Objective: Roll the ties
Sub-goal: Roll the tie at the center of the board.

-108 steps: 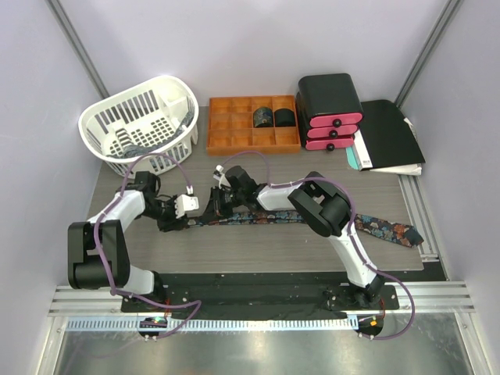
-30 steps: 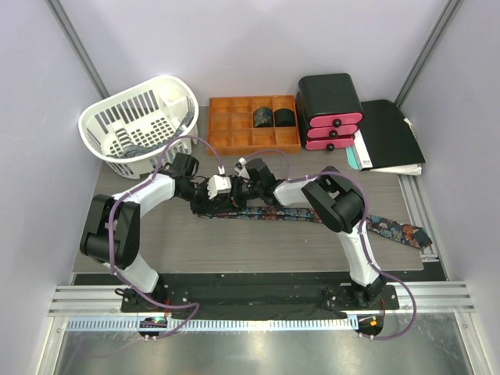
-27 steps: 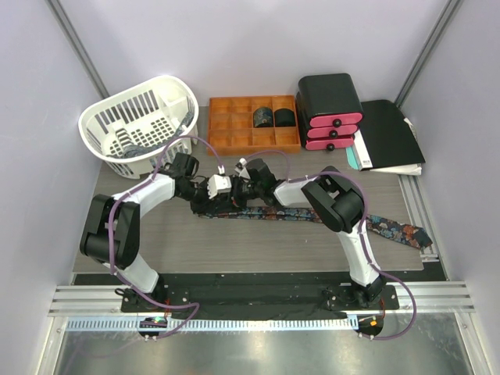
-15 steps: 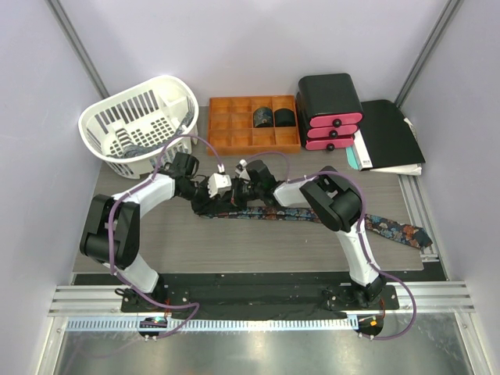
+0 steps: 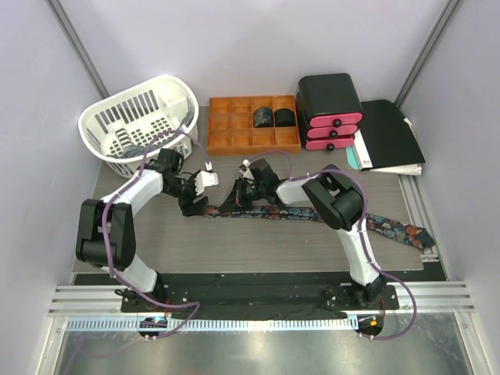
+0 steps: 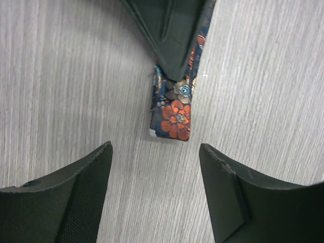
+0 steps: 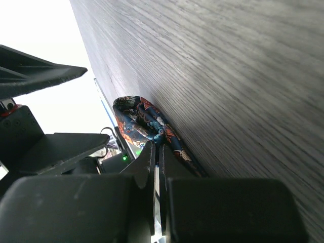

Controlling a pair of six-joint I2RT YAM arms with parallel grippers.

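One unrolled tie [image 5: 273,213] lies across the middle. Two rolled ties [image 5: 262,117] [image 5: 284,117] sit in the single orange tray [image 5: 226,129] at the far side. One white basket [image 5: 164,81] stands far left. One black drawer unit [image 5: 328,92], far right, has three pink drawers [image 5: 333,121]. Two robot arms [image 5: 129,195] [image 5: 348,234] reach in from the near edge.

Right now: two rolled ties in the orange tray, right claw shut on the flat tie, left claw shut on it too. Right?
No. The left claw is open, fingers apart and off the flat tie; the left wrist view shows it. Two rolled ties in the orange tray and the right claw shut on the flat tie stand.
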